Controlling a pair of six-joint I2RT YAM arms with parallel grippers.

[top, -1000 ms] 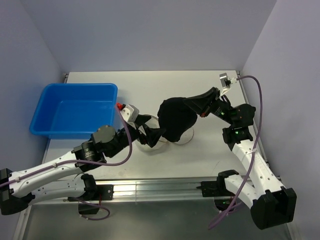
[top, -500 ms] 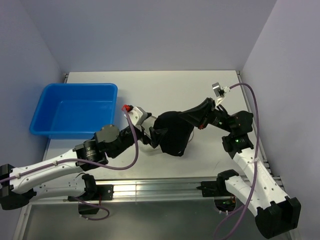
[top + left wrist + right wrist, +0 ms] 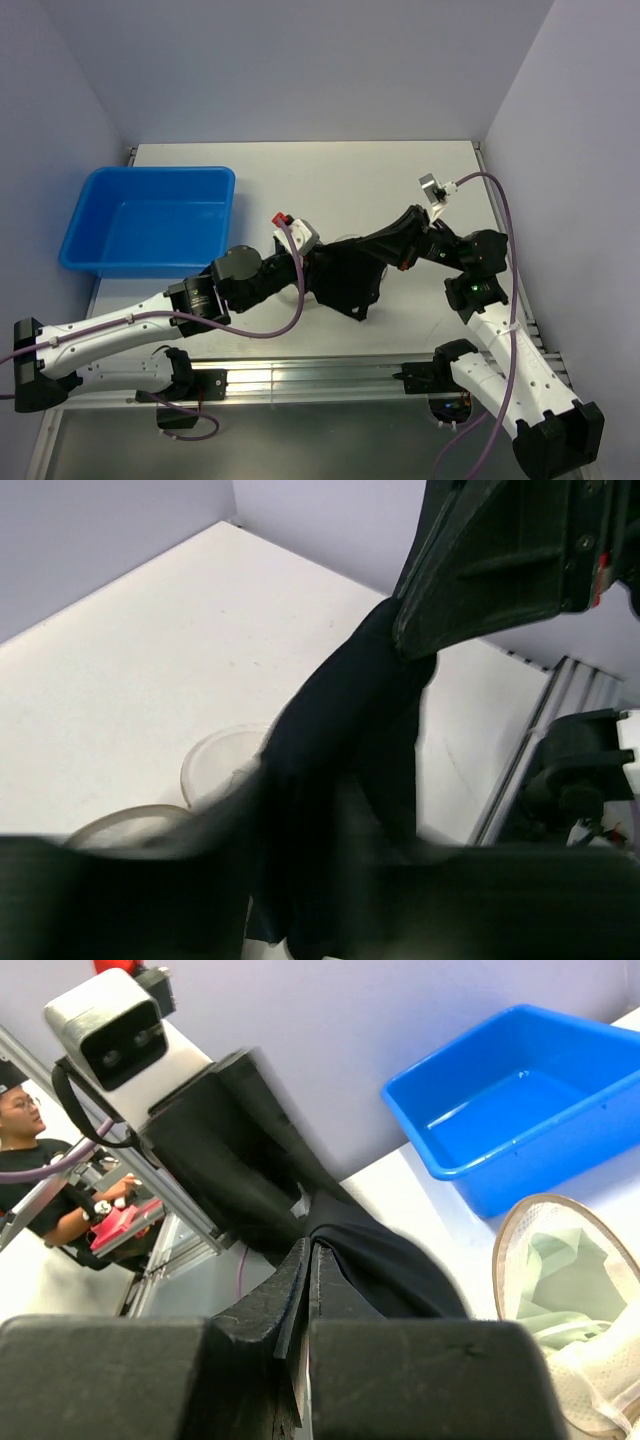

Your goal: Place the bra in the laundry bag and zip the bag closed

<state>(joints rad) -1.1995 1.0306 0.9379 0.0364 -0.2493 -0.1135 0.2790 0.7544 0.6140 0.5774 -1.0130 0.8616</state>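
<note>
My right gripper (image 3: pixel 386 247) is shut on a black cloth (image 3: pixel 350 285) and holds it up over the middle of the table; in the right wrist view the jaws (image 3: pixel 308 1245) pinch the cloth's (image 3: pixel 400 1270) edge. My left gripper (image 3: pixel 312 268) is pressed against the cloth's left side. In the left wrist view the cloth (image 3: pixel 340 710) runs down between blurred fingers, so its grip is unclear. The laundry bag (image 3: pixel 515 1222), white mesh with a tan rim, lies open below, with the pale bra (image 3: pixel 560 1280) inside it. From above, the cloth hides the bag.
A big blue tub (image 3: pixel 150 215) stands at the left of the table, seen too in the right wrist view (image 3: pixel 500 1110). See-through round rims (image 3: pixel 215 755) lie on the table beside the cloth. An aluminium rail (image 3: pixel 320 375) runs along the near edge.
The right gripper has carried the black cloth left and lower. The left gripper has moved right, into the cloth, and its jaws have narrowed.
</note>
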